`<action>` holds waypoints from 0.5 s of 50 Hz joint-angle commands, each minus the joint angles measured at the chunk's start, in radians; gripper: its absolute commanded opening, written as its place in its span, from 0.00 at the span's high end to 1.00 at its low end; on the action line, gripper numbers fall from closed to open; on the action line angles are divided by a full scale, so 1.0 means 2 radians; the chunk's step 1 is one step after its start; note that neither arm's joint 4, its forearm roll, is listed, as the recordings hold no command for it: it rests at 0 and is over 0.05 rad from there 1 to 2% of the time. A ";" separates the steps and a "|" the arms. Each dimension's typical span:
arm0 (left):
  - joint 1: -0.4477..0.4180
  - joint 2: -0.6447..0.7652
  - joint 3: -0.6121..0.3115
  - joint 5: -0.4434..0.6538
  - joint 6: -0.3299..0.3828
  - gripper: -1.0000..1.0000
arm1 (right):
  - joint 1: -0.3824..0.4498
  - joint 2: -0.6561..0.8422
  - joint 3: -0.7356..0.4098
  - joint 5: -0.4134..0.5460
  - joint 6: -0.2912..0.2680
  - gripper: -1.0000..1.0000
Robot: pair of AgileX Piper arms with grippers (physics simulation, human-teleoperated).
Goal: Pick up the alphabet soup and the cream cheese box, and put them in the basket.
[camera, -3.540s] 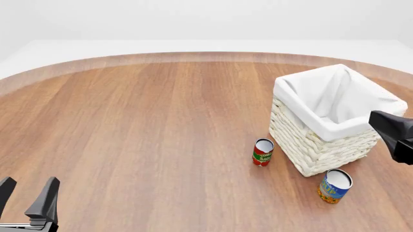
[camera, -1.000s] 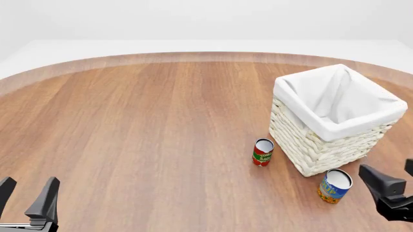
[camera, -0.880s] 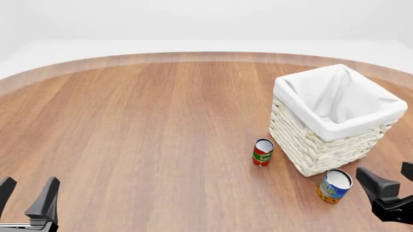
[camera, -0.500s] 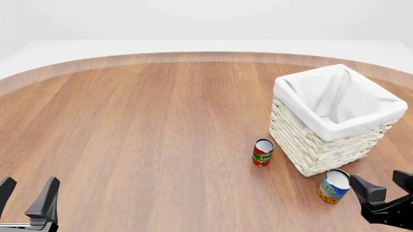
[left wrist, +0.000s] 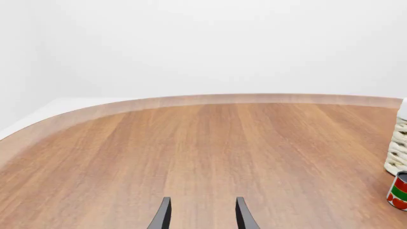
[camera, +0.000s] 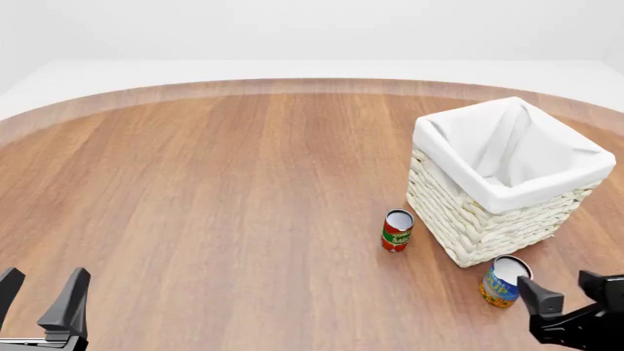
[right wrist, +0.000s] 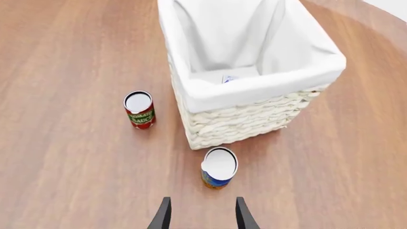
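Two cans are seen standing by the basket [camera: 484, 232]: the alphabet soup [camera: 504, 281] at its near corner, just ahead of the right gripper [camera: 568, 293] (fingers parted, nothing held). The cream cheese box [right wrist: 229, 78] is glimpsed inside the basket. The left gripper [camera: 43, 292] is likewise spread and empty.

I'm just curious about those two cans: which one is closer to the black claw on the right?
The blue can, standing by the basket's near corner. The right claw sits open just beside it, while the red-and-green can stands farther off, left of the basket.
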 commanded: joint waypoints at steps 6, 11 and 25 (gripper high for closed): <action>0.000 0.000 0.000 0.000 0.000 0.00 | -0.005 0.021 0.028 -0.037 0.000 0.00; 0.000 0.000 0.000 0.000 0.000 0.00 | -0.005 0.029 0.035 -0.050 0.001 0.00; 0.000 0.000 0.000 0.000 0.000 0.00 | -0.012 0.058 0.057 -0.095 0.003 0.00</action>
